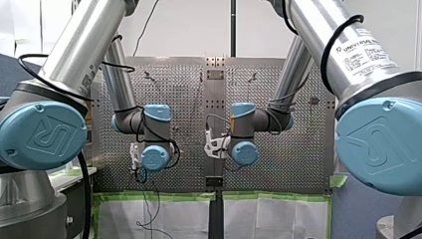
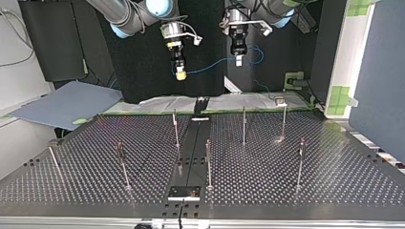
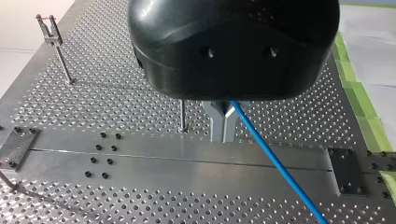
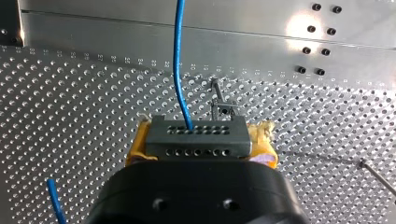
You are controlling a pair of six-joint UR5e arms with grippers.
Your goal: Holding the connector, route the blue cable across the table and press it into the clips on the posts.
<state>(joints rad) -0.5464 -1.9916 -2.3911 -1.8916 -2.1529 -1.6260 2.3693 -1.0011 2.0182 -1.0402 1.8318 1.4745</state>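
Blue cable (image 3: 275, 159) is held at two places, and you can check both. Left hand (image 3: 223, 123): its metal fingers (image 3: 217, 127) are closed together on the cable, which leaves them at a slant over the table (image 3: 70, 116).

Right hand (image 4: 200, 144): its yellow pads (image 4: 135, 153) are clamped on the two sides of the dark connector (image 4: 196, 135). The connector's two rows of holes face away from the hand, and the cable comes out of the upper row.

In the top view you find both hands side by side, raised above the table's far edge, the right one at the view's left. The cable spans the air between them in a shallow sag and loops beside the left hand. The posts (image 2: 208, 164) stand upright on the table, well apart from the cable.
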